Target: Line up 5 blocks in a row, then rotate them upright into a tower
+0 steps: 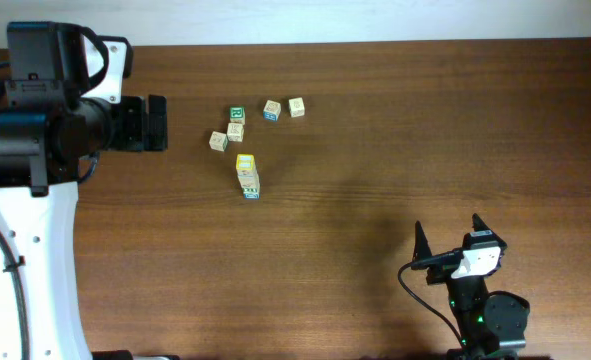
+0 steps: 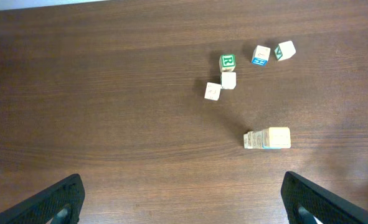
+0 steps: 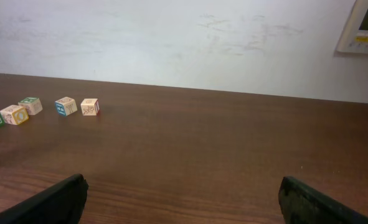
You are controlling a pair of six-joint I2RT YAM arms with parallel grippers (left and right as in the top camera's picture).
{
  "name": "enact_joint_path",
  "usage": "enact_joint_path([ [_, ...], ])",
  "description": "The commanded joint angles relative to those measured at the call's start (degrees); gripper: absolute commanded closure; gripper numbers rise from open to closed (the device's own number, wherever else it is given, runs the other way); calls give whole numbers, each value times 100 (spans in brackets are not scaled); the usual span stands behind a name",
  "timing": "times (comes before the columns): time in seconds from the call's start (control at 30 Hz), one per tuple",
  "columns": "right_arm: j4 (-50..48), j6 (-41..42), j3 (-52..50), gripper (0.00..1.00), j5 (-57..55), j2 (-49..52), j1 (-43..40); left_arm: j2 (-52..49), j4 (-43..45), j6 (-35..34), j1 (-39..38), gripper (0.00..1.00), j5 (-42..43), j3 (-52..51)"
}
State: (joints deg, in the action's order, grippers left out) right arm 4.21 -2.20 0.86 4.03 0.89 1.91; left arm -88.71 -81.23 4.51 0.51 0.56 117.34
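A: What is shown from overhead?
B: The blocks (image 1: 235, 131) are scattered in a loose cluster on the tabletop (image 1: 375, 150), near the left claw (image 1: 163, 122) and well apart from the right claw (image 1: 448, 225). Both claws are spread wide; nothing is held.
A: And from the left wrist?
B: The cluster is seen ahead, untouched.
A: From the right wrist?
B: Blocks are lined up far left, well beyond the claw.

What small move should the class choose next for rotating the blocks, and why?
Probably move the left pincer toward the nearest block and lower over it. That pincer is open, empty and close to the blocks, while the right pincer, also open and empty, stands far off across the table.
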Motion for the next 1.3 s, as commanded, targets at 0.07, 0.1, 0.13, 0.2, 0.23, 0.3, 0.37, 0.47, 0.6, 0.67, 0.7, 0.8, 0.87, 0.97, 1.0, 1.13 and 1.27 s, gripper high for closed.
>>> enact_joint_path([
  [0.07,-13,-37,-55,2,28,-52,33,94,70,94,20,1,-249,-81],
  [0.1,-13,-37,-55,2,28,-52,33,186,361,168,20,1,-249,-243],
  [0.13,-13,-37,-55,2,28,-52,33,356,846,184,17,1,-236,-546],
  [0.2,-13,-37,-55,2,28,-52,33,1058,2157,184,17,1,-227,-1766],
  [0.23,-13,-37,-55,2,28,-52,33,1438,2732,184,20,1,-229,-2439],
  [0.3,-13,-37,-55,2,28,-52,33,2347,3939,188,33,1,-232,-4015],
  [0.37,-13,-37,-55,2,28,-52,33,3460,5274,190,116,1,-232,-5807],
  [0.47,-13,-37,-55,2,28,-52,33,4964,6837,295,127,1,-232,-7987],
  [0.6,-13,-37,-55,2,28,-52,33,6417,7976,295,127,1,-251,-9875],
  [0.67,-13,-37,-55,2,28,-52,33,6926,8574,295,127,1,-251,-10662],
  [0.7,-13,-37,-55,2,28,-52,33,7125,8690,310,127,1,-256,-10937],
  [0.8,-13,-37,-55,2,28,-52,33,7650,8767,560,127,1,-251,-11492],
  [0.87,-13,-37,-55,2,28,-52,33,7899,8732,752,127,1,-251,-11689],
  [0.97,-13,-37,-55,2,28,-52,33,8367,8030,933,138,1,-321,-11687],
  [1.0,-13,-37,-55,2,28,-52,33,8734,7617,933,142,1,-339,-11687],
  [1.13,-13,-37,-55,2,28,-52,33,8841,7661,927,153,1,-297,-11683],
  [1.27,-13,-37,-55,2,28,-52,33,8841,7659,929,153,1,-297,-11683],
])
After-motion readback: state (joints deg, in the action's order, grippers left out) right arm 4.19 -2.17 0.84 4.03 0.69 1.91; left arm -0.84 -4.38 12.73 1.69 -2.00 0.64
